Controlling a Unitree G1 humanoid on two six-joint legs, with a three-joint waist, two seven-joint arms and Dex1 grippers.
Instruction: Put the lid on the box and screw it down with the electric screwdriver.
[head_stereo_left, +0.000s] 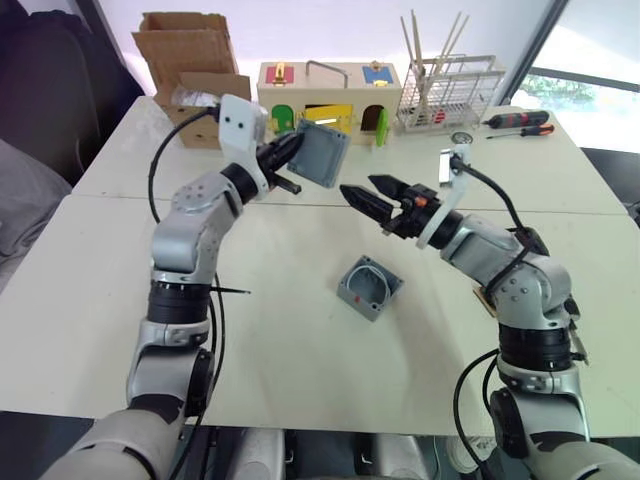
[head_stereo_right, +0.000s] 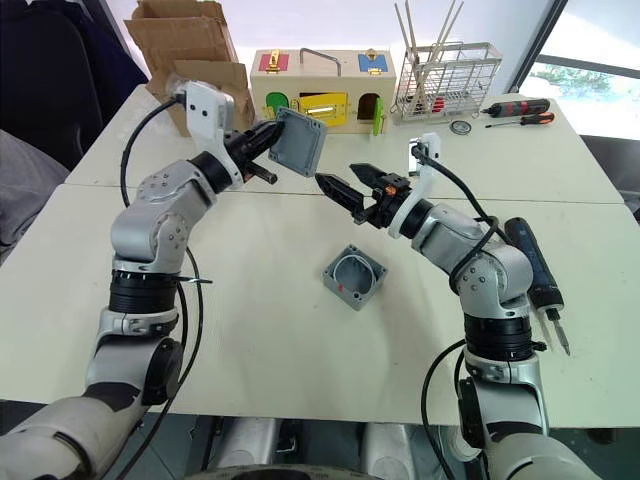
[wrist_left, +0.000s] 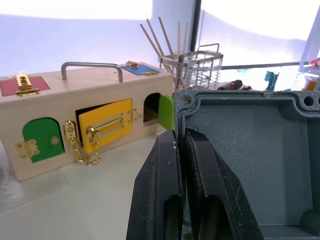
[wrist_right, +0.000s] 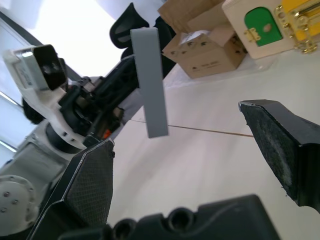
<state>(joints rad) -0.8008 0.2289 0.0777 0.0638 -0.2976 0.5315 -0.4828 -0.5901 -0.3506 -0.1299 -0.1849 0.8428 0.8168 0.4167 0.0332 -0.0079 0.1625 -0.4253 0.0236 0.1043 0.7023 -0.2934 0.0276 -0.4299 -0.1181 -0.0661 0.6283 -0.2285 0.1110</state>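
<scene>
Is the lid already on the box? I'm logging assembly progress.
No: the left hand holds the lid up in the air, while the box sits open on the table.

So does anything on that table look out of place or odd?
Mildly. The box sits open and skewed to the table edges. The left gripper holds the lid tilted in the air, and the wooden latch box has doors ajar.

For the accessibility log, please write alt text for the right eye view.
The left claw holds the grey lid tilted in the air, facing the open right claw. Below them the open box sits on the white table, with the electric screwdriver at its right edge.
</scene>
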